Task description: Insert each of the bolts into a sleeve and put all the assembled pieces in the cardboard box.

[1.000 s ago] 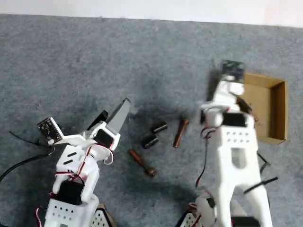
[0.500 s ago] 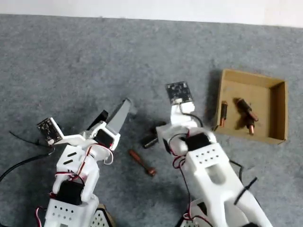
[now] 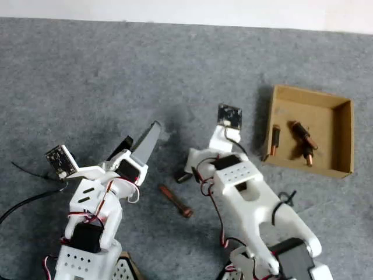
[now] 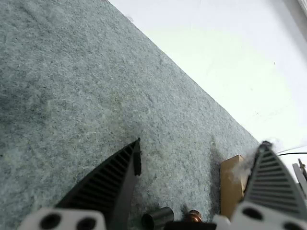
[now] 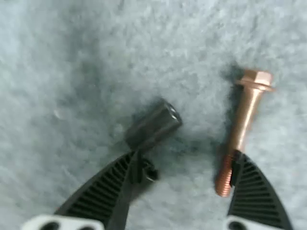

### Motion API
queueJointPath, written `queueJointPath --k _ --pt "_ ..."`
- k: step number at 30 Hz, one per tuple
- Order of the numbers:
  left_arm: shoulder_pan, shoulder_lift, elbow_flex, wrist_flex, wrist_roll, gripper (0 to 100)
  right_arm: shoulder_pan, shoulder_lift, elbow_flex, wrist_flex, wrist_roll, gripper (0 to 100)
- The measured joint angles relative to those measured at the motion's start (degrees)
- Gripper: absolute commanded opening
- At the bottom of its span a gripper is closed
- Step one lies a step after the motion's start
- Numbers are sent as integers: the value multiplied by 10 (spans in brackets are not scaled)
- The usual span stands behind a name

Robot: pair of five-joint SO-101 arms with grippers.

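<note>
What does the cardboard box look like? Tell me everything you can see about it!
The cardboard box is a shallow, brown tray with an open top and four low walls. It lies flat on the grey carpet at the right side of the table, turned slightly askew. Three small copper-and-dark pieces lie on its floor: one alone near the wall toward the table's middle, another and a third close together. Much of its floor is bare.
</note>
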Motion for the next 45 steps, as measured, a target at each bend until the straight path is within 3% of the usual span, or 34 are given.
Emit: queueJointPath --k 5,17,28,31,35,45 --pt "-7 0 0 0 0 343 -33 10 -38 -4 -20 267" --pt "-16 0 0 0 11 343 -33 47 -39 -84 -21 267" --pt "-16 0 0 0 11 343 -11 131 -41 -94 -21 262" --pt "-16 0 0 0 11 343 -11 135 -41 -94 -21 183" --pt "-16 0 0 0 11 343 -5 137 -41 -94 -21 0" --pt "-16 0 0 0 11 343 4 142 -41 -94 -21 5"
